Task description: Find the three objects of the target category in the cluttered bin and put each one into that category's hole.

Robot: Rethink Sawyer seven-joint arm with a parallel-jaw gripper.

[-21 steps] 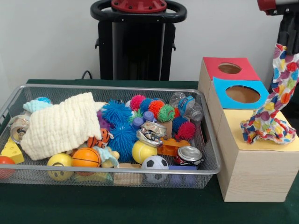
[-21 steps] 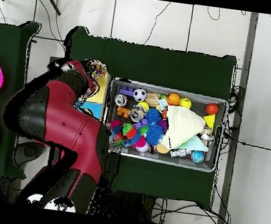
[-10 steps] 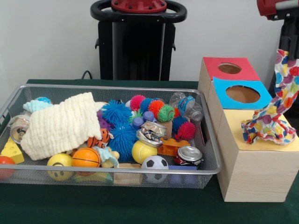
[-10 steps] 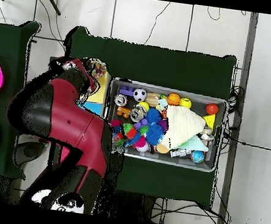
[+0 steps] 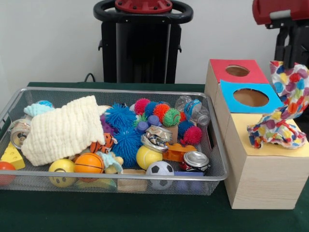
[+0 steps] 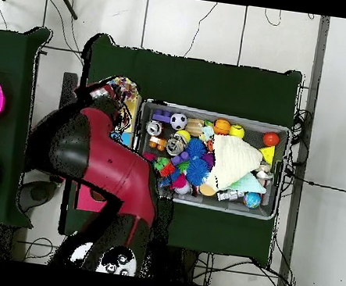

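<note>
I see the tool (image 5: 288,57) over the wooden box (image 5: 260,179), clamped on the top of a multicolored cloth (image 5: 280,113); its lower end is bunched on the yellow panel (image 5: 251,142), beside the blue hole (image 5: 250,97). Mesh bin (image 5: 218,159) on the green surface (image 5: 145,212) holds balls and a cream cloth (image 5: 63,128).

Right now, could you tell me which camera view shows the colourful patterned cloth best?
The front view: the patterned cloth hangs from the hand, its lower end bunched on the box's yellow panel. The overhead view shows only a small speckled patch beside the arm.
</note>
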